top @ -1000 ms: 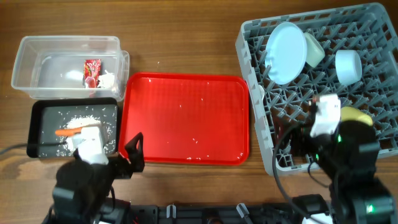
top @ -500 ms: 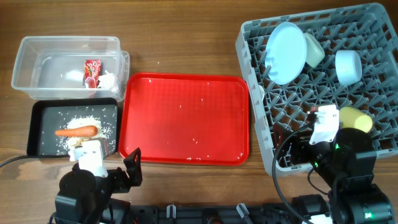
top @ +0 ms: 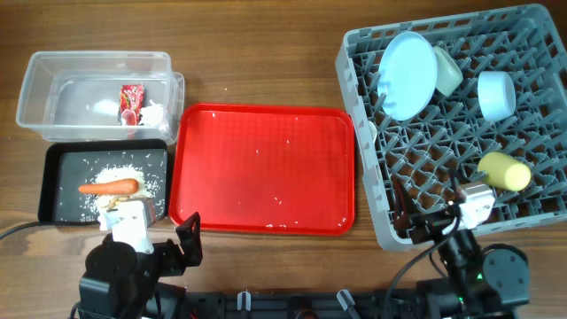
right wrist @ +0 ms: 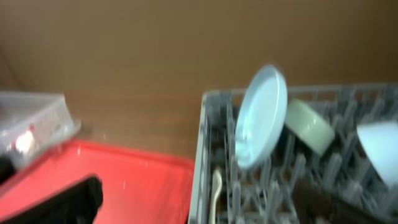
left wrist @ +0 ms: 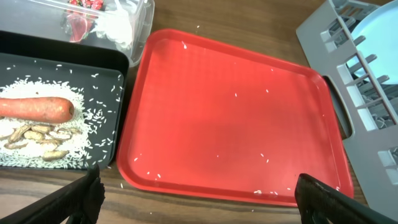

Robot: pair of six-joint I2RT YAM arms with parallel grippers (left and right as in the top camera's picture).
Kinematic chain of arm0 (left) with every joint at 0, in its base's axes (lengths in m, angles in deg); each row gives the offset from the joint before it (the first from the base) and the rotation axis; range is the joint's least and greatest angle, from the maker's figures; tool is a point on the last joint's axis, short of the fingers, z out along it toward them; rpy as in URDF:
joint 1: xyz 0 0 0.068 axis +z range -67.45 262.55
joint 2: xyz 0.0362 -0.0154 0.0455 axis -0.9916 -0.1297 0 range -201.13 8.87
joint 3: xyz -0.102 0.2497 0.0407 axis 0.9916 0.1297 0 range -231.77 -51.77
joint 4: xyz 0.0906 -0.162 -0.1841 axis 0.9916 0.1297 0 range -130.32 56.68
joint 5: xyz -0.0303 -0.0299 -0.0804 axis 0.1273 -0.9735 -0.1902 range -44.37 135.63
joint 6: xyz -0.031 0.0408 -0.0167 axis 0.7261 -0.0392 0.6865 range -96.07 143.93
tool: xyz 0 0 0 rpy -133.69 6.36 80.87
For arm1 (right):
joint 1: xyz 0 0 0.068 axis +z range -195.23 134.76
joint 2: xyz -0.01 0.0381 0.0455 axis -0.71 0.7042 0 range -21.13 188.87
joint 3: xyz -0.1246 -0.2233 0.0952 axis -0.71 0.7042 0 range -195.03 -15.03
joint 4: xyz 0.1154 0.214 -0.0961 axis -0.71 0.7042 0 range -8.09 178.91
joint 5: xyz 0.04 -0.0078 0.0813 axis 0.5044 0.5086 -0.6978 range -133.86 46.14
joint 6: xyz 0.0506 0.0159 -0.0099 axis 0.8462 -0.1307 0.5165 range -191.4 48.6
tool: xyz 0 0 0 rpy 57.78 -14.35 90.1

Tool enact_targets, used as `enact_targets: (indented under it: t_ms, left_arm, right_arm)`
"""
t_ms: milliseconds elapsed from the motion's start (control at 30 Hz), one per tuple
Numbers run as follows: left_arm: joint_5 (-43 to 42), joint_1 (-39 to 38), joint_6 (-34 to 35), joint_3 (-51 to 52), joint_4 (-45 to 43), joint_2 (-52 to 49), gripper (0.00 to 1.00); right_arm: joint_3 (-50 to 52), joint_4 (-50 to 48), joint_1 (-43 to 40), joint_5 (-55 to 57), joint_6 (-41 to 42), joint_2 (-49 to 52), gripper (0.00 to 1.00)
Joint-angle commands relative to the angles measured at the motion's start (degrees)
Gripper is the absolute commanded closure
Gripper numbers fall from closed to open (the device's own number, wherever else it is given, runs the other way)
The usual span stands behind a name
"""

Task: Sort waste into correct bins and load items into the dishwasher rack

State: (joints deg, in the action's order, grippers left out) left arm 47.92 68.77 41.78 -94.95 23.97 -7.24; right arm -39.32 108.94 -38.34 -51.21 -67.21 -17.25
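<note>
Sorting looks all but complete as both arms hang well above the near edge of the desk [top: 266, 53]. The left tool [left wrist: 198, 180] is spread wide and holds nothing, and so is the right tool [right wrist: 196, 186], though its own view is blurred. The waste lies divided by kind. The red wrapper [top: 131, 96] and the white tissue [top: 152, 113] sit in the clear tub [top: 97, 56], apparently the dry bin. The carrot [top: 109, 187] lies across the rice scraps [left wrist: 65, 149] in the black tray [top: 49, 186], apparently the food bin. In the grey rack [top: 425, 142] the blue plate [top: 407, 75] stands on edge between pegs with the green bowl [top: 447, 69] leaning just behind it, presumably so they stay put. The blue bowl [top: 496, 95] sits to the right and the yellow cup [top: 505, 171] lies on its side nearer the arms. What looks like the white spoon [right wrist: 216, 186] stands by the rack's left wall. The red tray [top: 266, 168] carries only stray grains and gives open room between bins and rack. Its left rim almost touches the black tray and its right rim runs close to the rack, so any passage there is tight.
</note>
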Motion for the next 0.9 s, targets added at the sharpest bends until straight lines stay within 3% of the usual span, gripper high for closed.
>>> enact_targets:
  t_ms: [0, 100, 133, 267, 867]
  left_arm:
    - [0.6, -0.3, -0.7, 0.3, -0.1, 0.3, 0.00]
    - [0.6, -0.3, -0.7, 0.3, -0.1, 0.3, 0.00]
    - [0.6, -0.3, -0.7, 0.3, -0.1, 0.3, 0.00]
    - [0.6, -0.3, -0.7, 0.3, -0.1, 0.3, 0.00]
    - [0.6, -0.2, -0.7, 0.3, -0.1, 0.3, 0.00]
  right_arm:
    - [11.6, -17.8, -0.3, 1.0, -1.2, -3.1, 0.00]
    - [22.3, -39.8, -2.3, 1.6, -1.5, -3.7, 0.00]
    - [24.0, -42.1, -2.7, 1.6, -3.7, -3.7, 0.00]
    - [24.0, -26.5, -2.7, 1.6, -8.5, -3.7, 0.00]
    - [24.0, -27.3, -2.7, 2.1, -8.7, -3.7, 0.00]
